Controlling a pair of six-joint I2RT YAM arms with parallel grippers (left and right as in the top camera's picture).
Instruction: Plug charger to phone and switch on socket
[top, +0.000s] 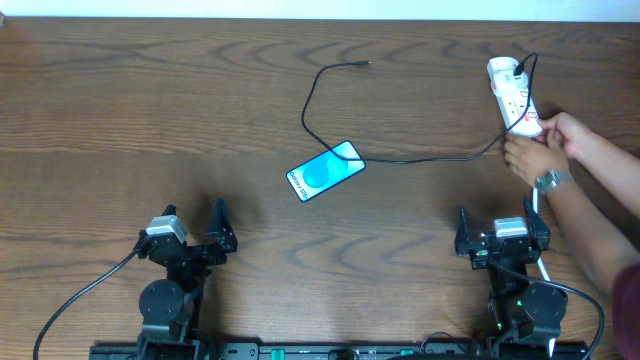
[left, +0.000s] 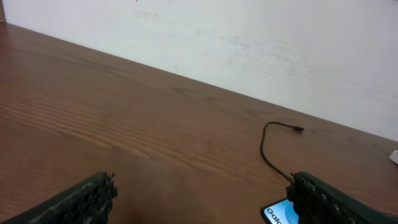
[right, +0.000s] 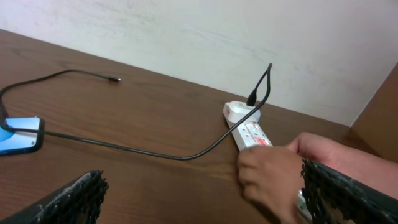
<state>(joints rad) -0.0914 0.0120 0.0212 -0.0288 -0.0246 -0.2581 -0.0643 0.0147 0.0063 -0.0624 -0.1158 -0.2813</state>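
Both grippers sat at the near edge of the table (top: 120, 110), nothing between the fingers: left gripper (top: 195, 218) spread wide, right gripper (top: 502, 222) spread wide.

Phone (top: 326, 170) lay flat, mid-table, screen up, angled.

Charger (top: 310, 105) was plugged into the far end of the socket (top: 507, 88). Its cable ran past the phone's far corner and looped away, and the connector tip (top: 366, 64) lay loose on the wood, apart from the phone.

Socket lay far right. A person's hands (top: 540, 148) were on its near end – wristwatch (top: 552, 180) was visible.
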